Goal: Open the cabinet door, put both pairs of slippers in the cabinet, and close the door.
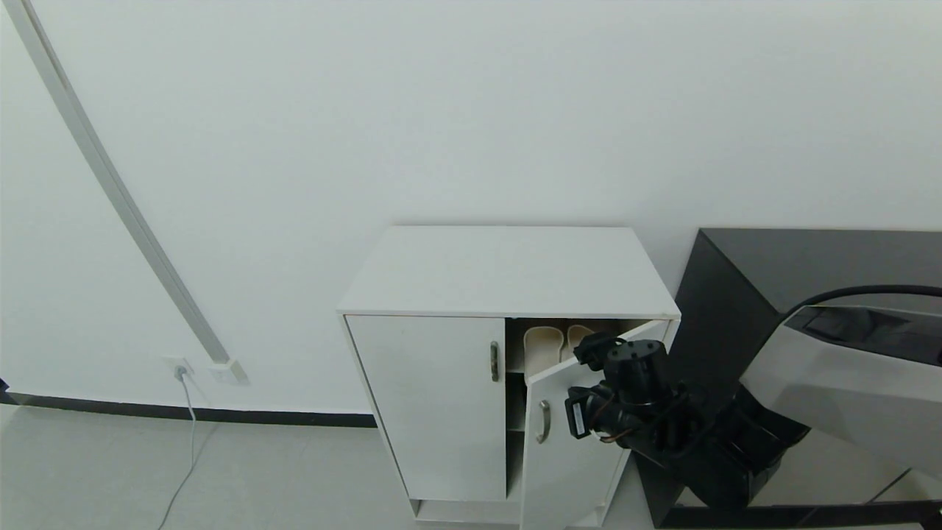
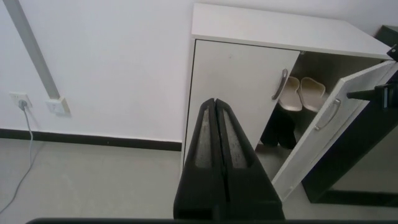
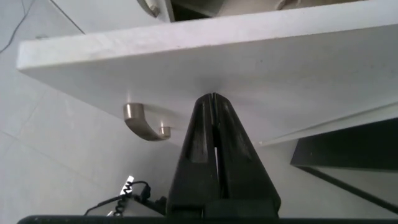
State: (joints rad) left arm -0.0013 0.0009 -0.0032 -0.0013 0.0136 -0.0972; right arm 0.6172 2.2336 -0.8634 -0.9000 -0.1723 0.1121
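Right wrist view — end effector (image 3: 214,97) at door (image 3: 292,59)

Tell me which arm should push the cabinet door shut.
Right. The right gripper, shut, sits against the outer face of the half-open door near its handle, with slippers already inside. The left gripper hangs back from the cabinet, facing the closed door.

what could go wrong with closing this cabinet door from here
1. The shut right gripper rests against the smooth white right cabinet door beside its curved metal handle, gripping nothing, so it may slide along the panel.
2. The pale beige slippers stand near the shelf's front edge, so the door might catch them.
3. The right arm sits close to the glossy black unit and could bump it.
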